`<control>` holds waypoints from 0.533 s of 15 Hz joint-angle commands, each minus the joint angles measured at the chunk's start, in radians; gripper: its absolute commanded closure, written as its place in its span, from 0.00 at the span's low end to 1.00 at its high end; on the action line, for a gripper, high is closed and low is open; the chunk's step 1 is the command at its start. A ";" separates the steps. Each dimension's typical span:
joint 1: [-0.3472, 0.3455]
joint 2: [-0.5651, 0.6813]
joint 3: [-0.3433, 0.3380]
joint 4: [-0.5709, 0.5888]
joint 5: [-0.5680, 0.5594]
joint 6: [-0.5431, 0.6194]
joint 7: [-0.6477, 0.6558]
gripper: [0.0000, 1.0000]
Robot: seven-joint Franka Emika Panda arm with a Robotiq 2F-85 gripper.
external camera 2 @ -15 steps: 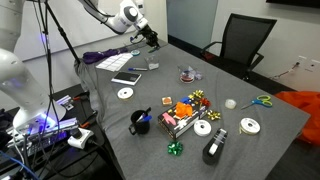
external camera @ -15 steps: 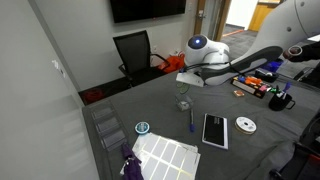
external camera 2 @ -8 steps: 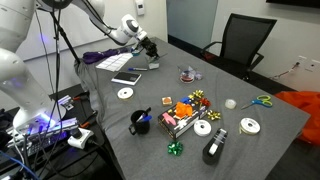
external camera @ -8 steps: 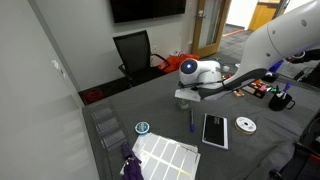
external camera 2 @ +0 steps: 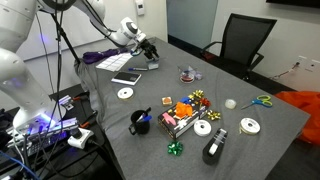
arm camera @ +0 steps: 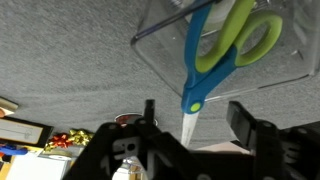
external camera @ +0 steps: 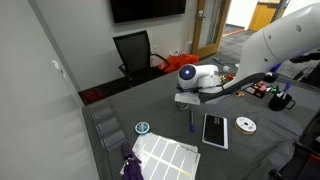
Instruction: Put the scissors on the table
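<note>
In the wrist view the scissors, with green loop handles and a blue pivot part, stand in a clear container on the dark grey table, their pale blade pointing at the camera. My gripper is open, its jaws set wide on either side of the blade tip without touching it. In both exterior views the gripper hangs low over the container near the table's edge, and the scissors there are too small to make out.
A blue pen, a black white-edged pad and a white disc lie close by. Another green-handled pair lies far off near an office chair. A dark mug and tape rolls crowd the middle.
The arm has come down over the clear container. The gripper now stands open around the blade.
</note>
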 commanded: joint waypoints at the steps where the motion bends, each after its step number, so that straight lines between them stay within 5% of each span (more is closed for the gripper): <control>1: -0.009 -0.024 0.020 -0.026 -0.054 0.011 0.021 0.01; 8: -0.081 -0.149 0.130 -0.166 -0.023 0.112 -0.091 0.00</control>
